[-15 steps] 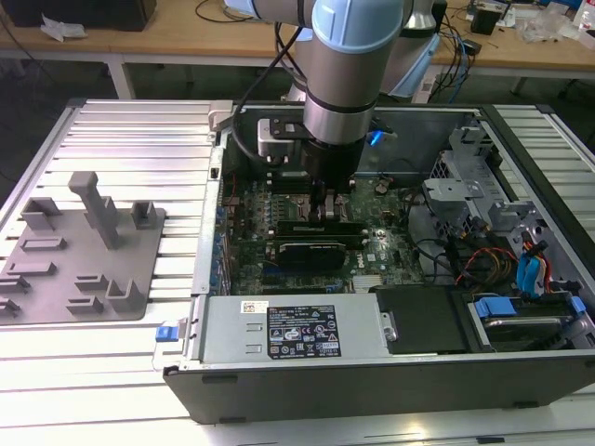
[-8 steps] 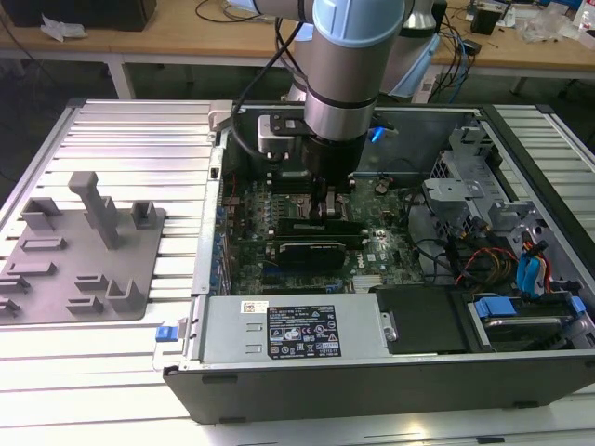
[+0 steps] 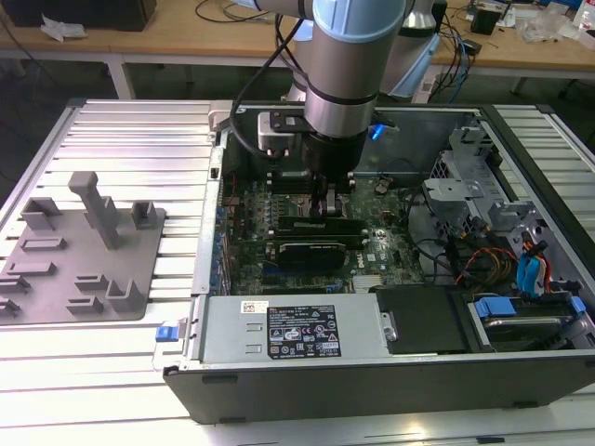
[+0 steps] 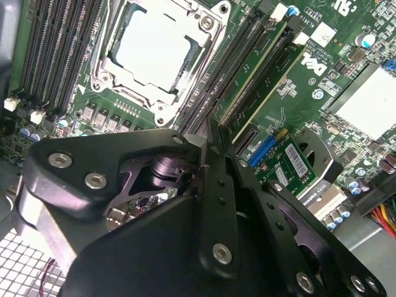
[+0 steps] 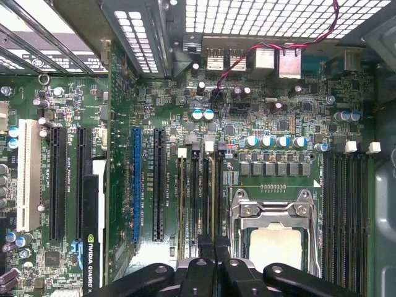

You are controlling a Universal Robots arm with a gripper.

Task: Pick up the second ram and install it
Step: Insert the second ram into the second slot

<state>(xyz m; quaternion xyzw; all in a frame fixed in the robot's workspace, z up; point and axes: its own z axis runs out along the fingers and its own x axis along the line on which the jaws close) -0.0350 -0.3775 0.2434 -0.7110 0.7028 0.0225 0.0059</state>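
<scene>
1. On the exterior view's left, a grey moulded holder [image 3: 84, 251] is lying on the ribbed metal table [image 3: 130, 121], well apart from me.
2. Just beside it toward the middle, the open computer case [image 3: 209, 279] is resting on the same table, with a metal power supply box [image 3: 288, 330] sitting along its near wall.
3. I am reaching straight down into the case, and my jaws [image 3: 330, 200] are hanging low over the motherboard [image 3: 246, 200], just behind a black graphics card [image 3: 316, 246].
4. My jaws [image 4: 207, 145] are drawn in to a thin gap and are pinching the top edge of the second ram [image 4: 252, 77] around the middle of its length.
5. In the first wrist view the second ram [image 5: 215, 198] is standing upright in a black memory slot, running away from my jaws [image 5: 215, 260].
6. That slot is lying between a blue expansion slot [image 5: 136, 185] and the processor socket [image 5: 272, 229]; the socket [image 4: 154, 55] is showing its bare metal lid.
7. On the exterior view's right, the drive bays [image 3: 465, 200] with blue tabs [image 3: 530, 274] are sitting well apart from my jaws.
</scene>
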